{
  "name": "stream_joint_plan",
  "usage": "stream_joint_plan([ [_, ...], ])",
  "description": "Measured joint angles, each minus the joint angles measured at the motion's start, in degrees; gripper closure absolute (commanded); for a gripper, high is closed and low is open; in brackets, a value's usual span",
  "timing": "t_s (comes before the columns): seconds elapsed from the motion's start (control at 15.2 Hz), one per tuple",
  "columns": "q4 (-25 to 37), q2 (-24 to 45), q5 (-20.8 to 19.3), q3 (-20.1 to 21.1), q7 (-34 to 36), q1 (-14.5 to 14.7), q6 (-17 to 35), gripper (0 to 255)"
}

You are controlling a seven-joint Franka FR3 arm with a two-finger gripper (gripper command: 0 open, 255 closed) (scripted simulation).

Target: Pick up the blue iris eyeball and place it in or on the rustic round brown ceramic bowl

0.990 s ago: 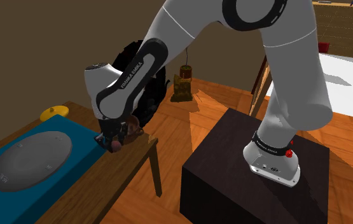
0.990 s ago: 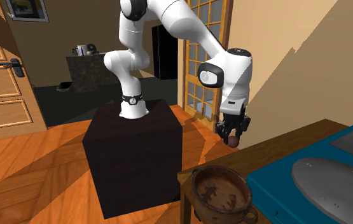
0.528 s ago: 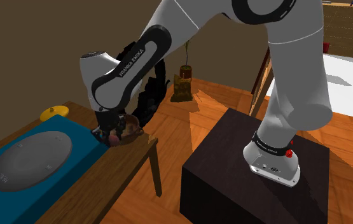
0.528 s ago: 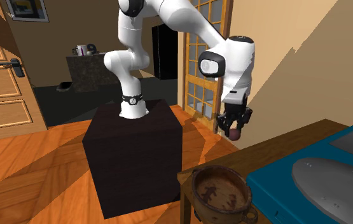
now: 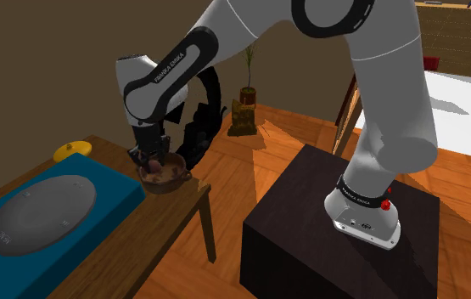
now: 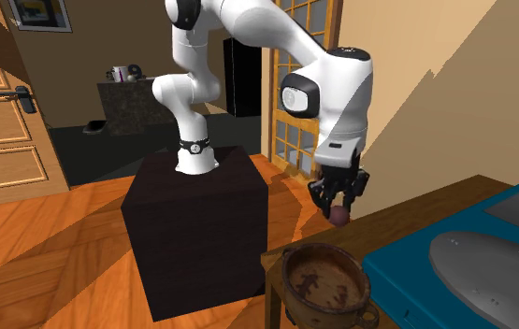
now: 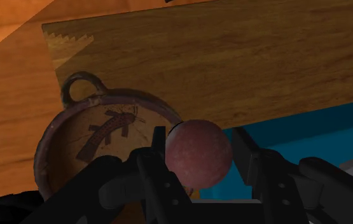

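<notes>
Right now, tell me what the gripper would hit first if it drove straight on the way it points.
The gripper would probably meet the rim of the brown bowl or the wooden table right beside it, its clasped reddish ball touching first. Depth is unclear.

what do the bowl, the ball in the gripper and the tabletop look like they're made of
Bowl: likely earthenware, brown and dull, with a worn, paler rim and a dark painted mark inside.
Ball: unclear; matte, mottled reddish-brown surface with no shine.
Tabletop: wood, going by the long grain streaks.
</notes>
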Motion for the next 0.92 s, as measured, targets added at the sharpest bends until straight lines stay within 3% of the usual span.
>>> stream_joint_plan([
  [0.46, 9.9, 5.3, -0.3, -1.8, -6.1, -4.4, -5.5, 255],
  [0.92, 10.1, 8.7, -0.6, -2.1, -6.8, -4.5, -2.4, 255],
])
